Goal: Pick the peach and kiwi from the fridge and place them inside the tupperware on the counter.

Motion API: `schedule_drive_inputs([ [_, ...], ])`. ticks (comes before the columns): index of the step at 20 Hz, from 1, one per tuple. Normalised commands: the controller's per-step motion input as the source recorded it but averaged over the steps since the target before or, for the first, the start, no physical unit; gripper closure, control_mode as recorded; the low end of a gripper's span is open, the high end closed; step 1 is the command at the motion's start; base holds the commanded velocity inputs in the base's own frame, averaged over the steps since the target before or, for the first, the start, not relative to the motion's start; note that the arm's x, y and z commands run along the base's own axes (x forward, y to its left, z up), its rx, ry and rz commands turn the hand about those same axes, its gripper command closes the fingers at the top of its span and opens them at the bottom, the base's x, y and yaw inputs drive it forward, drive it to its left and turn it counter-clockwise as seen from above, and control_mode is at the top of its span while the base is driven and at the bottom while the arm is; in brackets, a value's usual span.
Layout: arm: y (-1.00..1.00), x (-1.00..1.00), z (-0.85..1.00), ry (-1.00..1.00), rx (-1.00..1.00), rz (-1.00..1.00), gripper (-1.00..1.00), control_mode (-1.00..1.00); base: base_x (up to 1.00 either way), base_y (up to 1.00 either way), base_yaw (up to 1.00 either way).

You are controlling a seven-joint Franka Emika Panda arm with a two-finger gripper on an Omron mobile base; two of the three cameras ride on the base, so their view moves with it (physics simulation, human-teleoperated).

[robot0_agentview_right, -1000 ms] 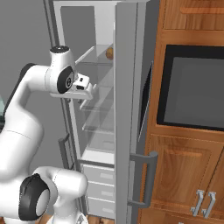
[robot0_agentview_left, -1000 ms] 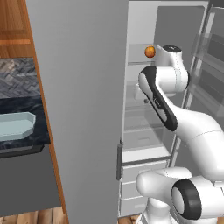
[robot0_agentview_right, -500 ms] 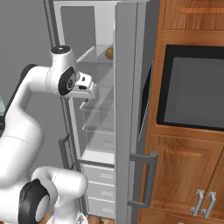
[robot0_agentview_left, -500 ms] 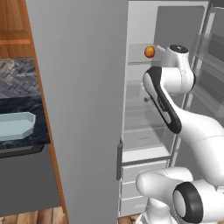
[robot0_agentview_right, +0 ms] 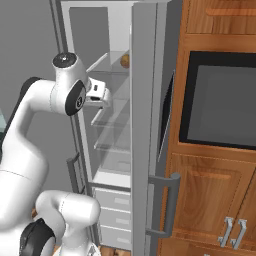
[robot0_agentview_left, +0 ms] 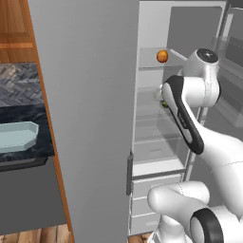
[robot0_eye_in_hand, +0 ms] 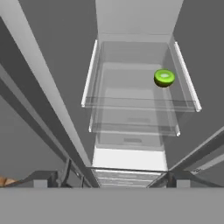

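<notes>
Pincer (robot0_agentview_right: 106, 96) now spread wide; kiwi (robot0_eye_in_hand: 164, 78) on shelf

I see clear glass shelves (robot0_eye_in_hand: 140, 103) in the matt grey fridge (robot0_agentview_left: 90, 118), and a glossy black stone worktop (robot0_agentview_left: 19, 114).

light: even, flat, no clear source | shadows: soft grey on the fridge (robot0_agentview_left: 95, 118) door face — no hard cast edges | glare: faint sheen on the glass shelves (robot0_eye_in_hand: 139, 103), marbled gloss on the worktop (robot0_agentview_left: 28, 114) | sharpness: slightly soft and pixelated — no motion blur | distortion: hand view converges strongly
</notes>
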Motion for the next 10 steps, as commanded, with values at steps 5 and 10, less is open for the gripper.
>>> schedule_drive_inputs([
  [5,-0.01,0.00,0.45,-0.18,0.00,0.00,-1.00,-1.00,0.00,0.00,0.00],
  [10,-0.03,0.04,0.37,-0.14,0.00,0.00,-1.00,-1.00,0.00,0.00,0.00],
])
